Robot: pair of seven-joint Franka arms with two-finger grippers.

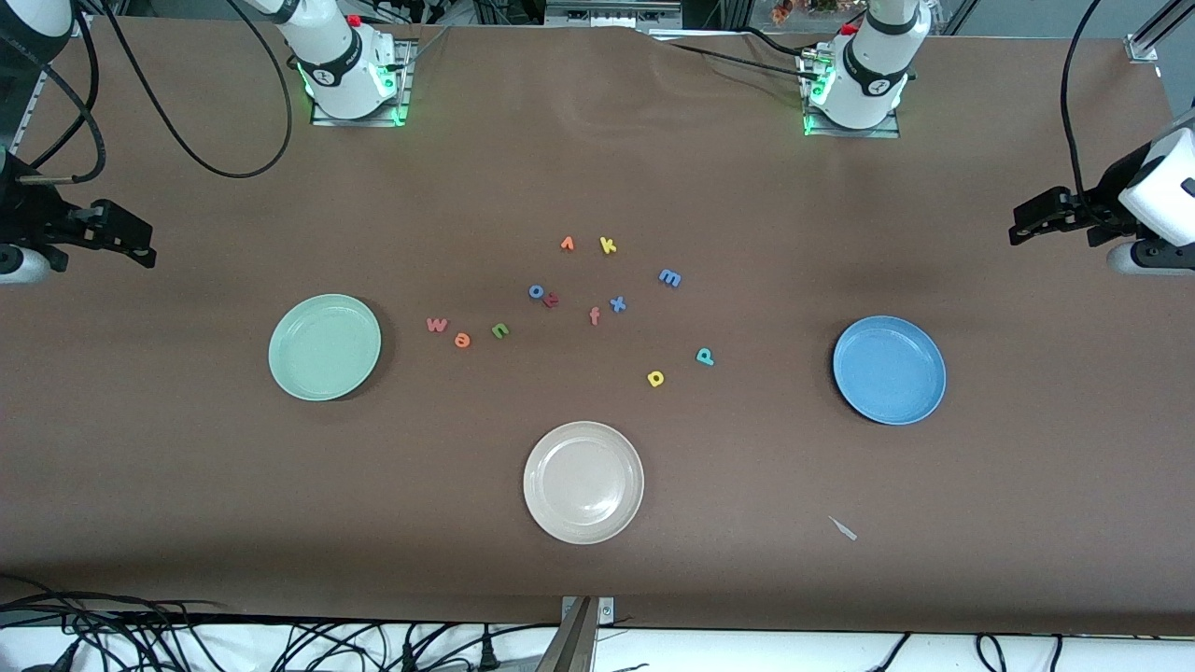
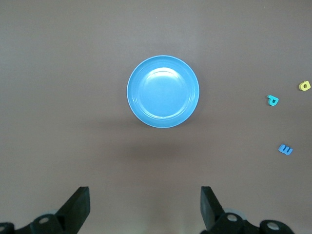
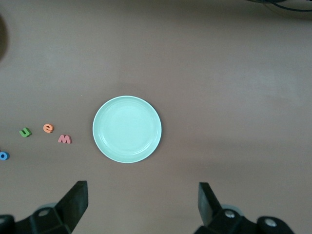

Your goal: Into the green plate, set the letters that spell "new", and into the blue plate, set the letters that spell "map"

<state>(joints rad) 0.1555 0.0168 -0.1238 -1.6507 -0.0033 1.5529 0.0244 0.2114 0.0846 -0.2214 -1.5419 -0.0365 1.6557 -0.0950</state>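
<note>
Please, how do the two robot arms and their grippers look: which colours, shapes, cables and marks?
Both arms are white with black joint rings. Their bases stand on metal plates with green lights, a red button beside each. Loose black cables hang around them. The left gripper and the right gripper are black, each with two flat, wedge-shaped fingers; round screw holes show on the black body below them.
</note>
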